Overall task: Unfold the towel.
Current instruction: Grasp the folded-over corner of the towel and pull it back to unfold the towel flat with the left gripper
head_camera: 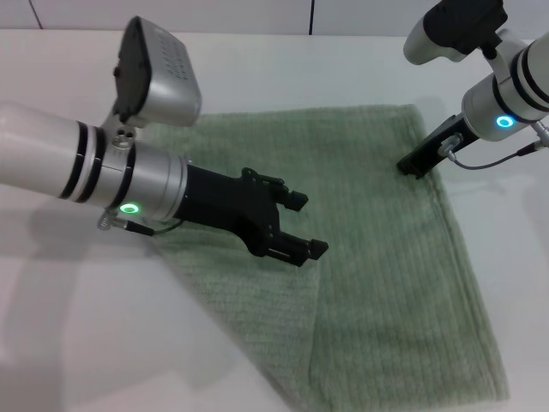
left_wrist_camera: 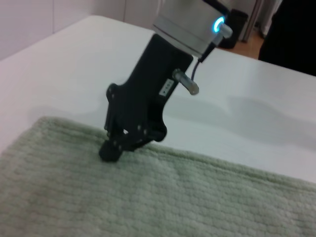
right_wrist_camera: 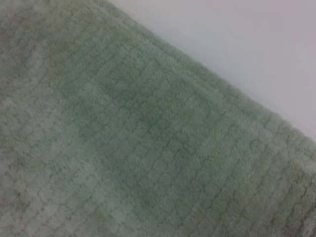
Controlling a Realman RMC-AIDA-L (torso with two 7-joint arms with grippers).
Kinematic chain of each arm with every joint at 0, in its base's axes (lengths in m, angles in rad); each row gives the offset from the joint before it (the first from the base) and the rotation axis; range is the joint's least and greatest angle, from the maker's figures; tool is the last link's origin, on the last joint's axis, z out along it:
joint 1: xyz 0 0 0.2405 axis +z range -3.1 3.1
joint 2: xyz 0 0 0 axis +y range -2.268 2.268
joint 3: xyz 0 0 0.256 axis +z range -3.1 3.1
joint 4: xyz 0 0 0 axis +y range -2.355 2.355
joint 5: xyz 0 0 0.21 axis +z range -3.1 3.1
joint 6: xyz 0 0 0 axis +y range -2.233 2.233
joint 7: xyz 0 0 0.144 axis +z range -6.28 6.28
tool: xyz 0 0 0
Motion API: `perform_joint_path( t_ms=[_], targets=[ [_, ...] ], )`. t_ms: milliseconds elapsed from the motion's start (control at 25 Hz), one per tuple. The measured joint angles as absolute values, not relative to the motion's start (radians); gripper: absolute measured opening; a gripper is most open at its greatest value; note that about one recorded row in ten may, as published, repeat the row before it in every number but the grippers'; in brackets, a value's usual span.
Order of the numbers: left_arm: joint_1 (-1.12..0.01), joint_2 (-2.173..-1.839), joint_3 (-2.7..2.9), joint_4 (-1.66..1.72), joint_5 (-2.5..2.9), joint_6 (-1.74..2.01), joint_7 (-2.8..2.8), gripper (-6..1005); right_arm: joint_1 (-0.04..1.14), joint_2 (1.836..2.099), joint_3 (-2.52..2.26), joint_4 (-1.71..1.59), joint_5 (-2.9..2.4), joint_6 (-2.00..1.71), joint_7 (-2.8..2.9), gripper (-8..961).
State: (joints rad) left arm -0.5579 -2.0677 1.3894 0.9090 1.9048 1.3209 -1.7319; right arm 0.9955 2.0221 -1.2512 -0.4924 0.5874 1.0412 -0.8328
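The sage-green towel (head_camera: 377,249) lies flat on the white table, with a folded flap along its near left side (head_camera: 249,318). My left gripper (head_camera: 307,225) is open and empty, hovering over the towel's left middle. My right gripper (head_camera: 412,166) is at the towel's far right edge, near the far corner. In the left wrist view, the right gripper (left_wrist_camera: 110,151) has its fingers closed together, tips down on the towel's (left_wrist_camera: 148,197) hem. The right wrist view shows only the towel's weave and edge (right_wrist_camera: 148,138).
The white table (head_camera: 343,69) surrounds the towel, with bare surface beyond the far edge and at the near left (head_camera: 86,343). A wall panel runs along the back.
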Motion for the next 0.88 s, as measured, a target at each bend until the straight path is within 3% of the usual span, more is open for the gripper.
perform_joint_path(
  t_ms=[880],
  targets=[
    [-0.601, -2.071, 1.510, 0.828, 1.906, 1.219, -1.732, 760, 0.996, 2.023, -1.251, -0.492, 0.588, 1.038, -0.832, 56]
  ],
)
